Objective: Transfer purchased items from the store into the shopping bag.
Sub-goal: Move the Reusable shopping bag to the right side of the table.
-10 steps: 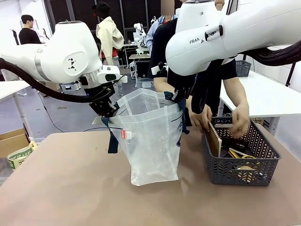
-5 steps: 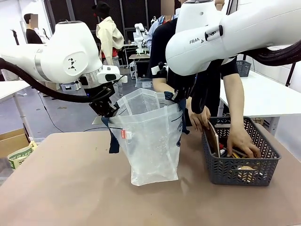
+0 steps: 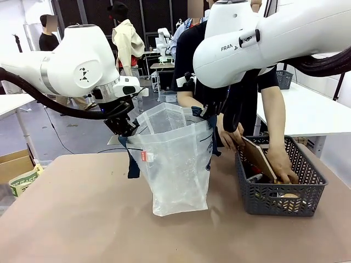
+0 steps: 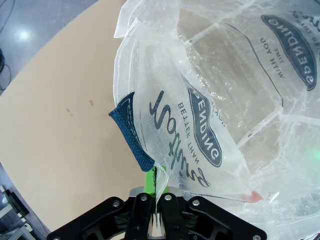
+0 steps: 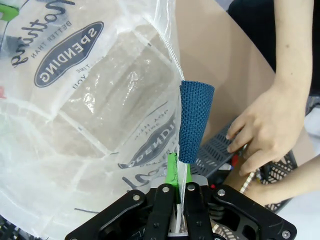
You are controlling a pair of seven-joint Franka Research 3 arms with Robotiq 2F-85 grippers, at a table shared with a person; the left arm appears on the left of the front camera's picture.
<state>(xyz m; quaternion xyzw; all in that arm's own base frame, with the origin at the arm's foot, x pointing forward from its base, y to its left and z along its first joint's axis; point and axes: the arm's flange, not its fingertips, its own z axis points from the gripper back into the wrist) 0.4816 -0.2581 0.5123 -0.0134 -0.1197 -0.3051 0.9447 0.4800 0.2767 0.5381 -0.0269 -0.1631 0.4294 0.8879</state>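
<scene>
Clear shopping bag point(image 3: 175, 170) — opposite rims pinched by left gripper point(image 4: 155, 176) and right gripper point(image 5: 178, 170).

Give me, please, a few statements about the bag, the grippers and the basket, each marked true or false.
1. The left gripper is shut on the shopping bag at its rim. True.
2. The right gripper hangs open over the table. False: it is shut on the bag's rim beside a navy handle.
3. A person's hand is inside the mesh basket. True.
4. The shopping bag lies flat on the table. False: it stands upright, its mouth held open by both grippers.
</scene>
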